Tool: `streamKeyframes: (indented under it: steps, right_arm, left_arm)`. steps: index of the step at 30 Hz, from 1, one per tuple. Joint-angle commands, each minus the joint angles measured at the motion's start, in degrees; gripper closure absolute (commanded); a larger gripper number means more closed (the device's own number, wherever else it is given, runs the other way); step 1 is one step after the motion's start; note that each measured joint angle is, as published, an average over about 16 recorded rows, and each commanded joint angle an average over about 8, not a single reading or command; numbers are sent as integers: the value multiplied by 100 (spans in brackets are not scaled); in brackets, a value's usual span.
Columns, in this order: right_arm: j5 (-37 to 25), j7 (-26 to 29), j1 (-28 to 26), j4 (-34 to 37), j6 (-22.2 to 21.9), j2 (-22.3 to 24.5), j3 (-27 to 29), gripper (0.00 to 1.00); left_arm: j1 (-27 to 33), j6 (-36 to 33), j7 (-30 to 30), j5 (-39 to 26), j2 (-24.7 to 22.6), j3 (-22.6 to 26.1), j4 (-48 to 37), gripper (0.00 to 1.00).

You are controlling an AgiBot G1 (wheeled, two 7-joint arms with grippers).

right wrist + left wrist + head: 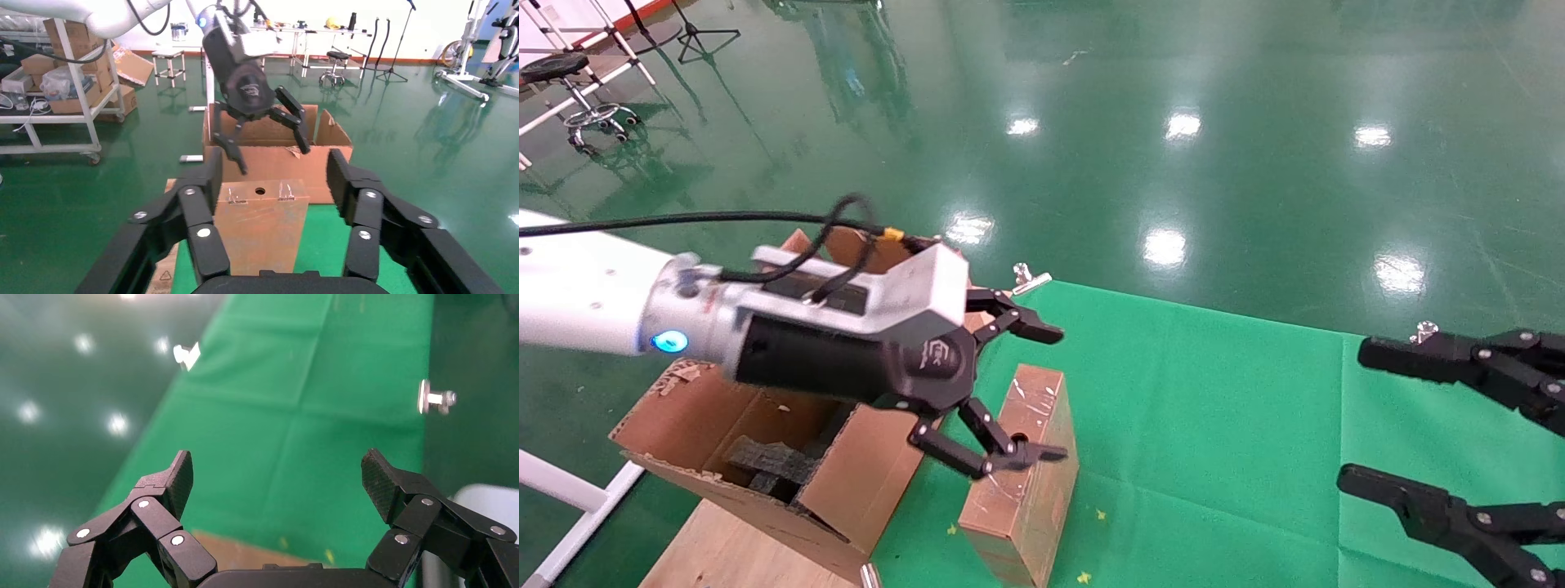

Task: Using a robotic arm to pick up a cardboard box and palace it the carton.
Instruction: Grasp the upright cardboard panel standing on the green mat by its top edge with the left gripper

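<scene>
The small reddish-brown cardboard box [1050, 498] stands on the green cloth, its narrow taped face with the round hole turned up. The white robotic arm [576, 294] reaches in from the left. Its left gripper [1050, 394] is open and empty, hovering just above the box's top, one finger over it and the other beyond its far end. The large carton [682, 408], with black foam inside, stands just left of the box. My right gripper [1354, 415] is open and empty at the right edge. The right wrist view shows the box [263, 226], the carton [335, 130] behind it and the left gripper [273, 156] over the box.
Metal clamps [1032, 278] [1424, 331] hold the cloth's far edge. A wooden board [731, 555] lies under the carton. A white frame rail [568, 490] runs at the lower left. A stool [568, 82] and stands are far off on the green floor.
</scene>
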State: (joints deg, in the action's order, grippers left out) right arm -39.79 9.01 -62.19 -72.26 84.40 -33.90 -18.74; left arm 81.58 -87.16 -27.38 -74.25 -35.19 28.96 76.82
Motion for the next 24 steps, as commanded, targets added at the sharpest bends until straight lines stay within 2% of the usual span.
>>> streamKeyframes:
  steps: [1, 6, 10, 17, 24]
  right_arm:
    - [0, 0, 0, 0, 0, 0, 0, 100]
    - [0, 0, 0, 0, 0, 0, -1, 100]
    - [1, -1, 0, 0, 0, 0, -1, 100]
    - [1, -1, -1, 0, 0, 0, -2, 100]
    - [1, -1, -1, 0, 0, 1, -2, 100]
  left_arm:
    - [144, 23, -249, -301, -46, 134, 27, 0]
    - [833, -151, -1686, -1339, -482, 713, -2, 0]
    - [1262, -261, -2770, -1742, -780, 1088, -63, 0]
    - [1804, -376, -4255, -1758, -1098, 1736, -285, 0]
    - [2320, -416, -5413, -1609, -1256, 2762, -434, 0]
